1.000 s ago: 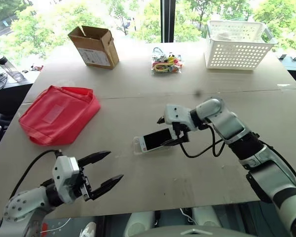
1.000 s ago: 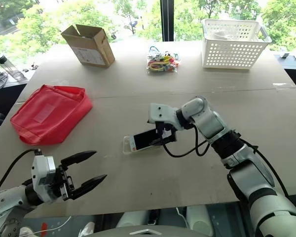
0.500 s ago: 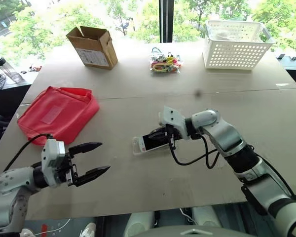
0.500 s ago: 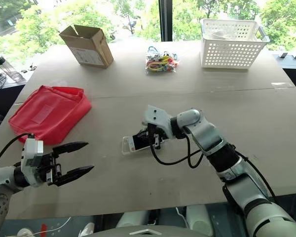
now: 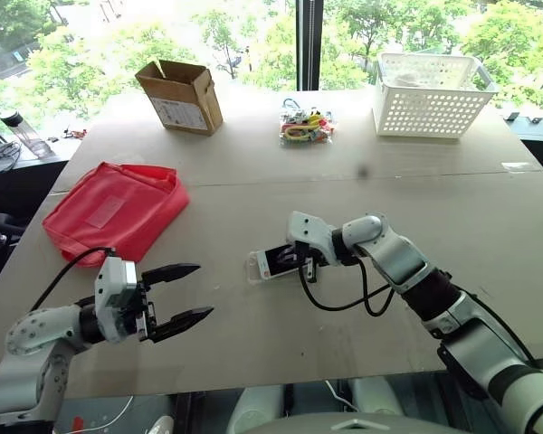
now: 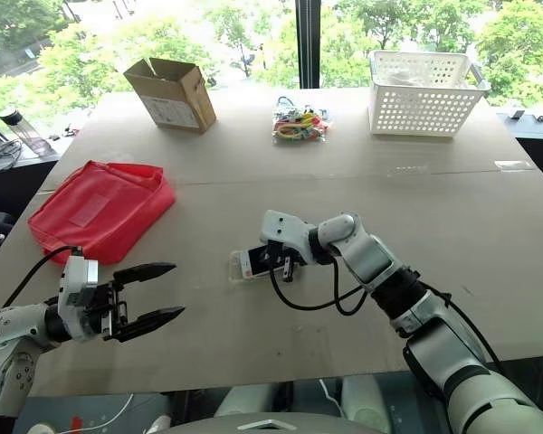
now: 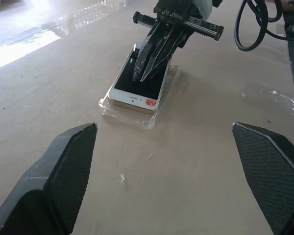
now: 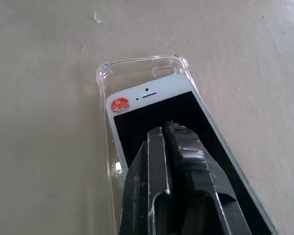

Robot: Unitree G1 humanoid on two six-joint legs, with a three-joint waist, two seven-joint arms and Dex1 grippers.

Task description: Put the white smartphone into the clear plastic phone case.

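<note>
A: What do your head views list?
B: Matte table point(image 5: 253, 172): red fabric bag point(image 5: 113, 210), open cardboard box point(image 5: 181, 93), perforated white basket point(image 5: 432, 83); left gripper point(image 5: 183, 296) spread, empty.

A: Left wrist view?
B: You see the white smartphone point(image 7: 138, 84) overhanging the clear plastic phone case point(image 7: 130, 111).

A: Right wrist view?
B: Right gripper point(image 8: 167, 132) clenched, tips on glossy screen

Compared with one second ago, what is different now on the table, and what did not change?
The right gripper has come down onto the screen of the white smartphone and shut its fingers; a second ago they stood apart around the phone's end. The phone lies flatter on the clear plastic phone case, not fully seated. The left gripper stays open, away from the phone. The red bag, cardboard box and white basket are unchanged.
</note>
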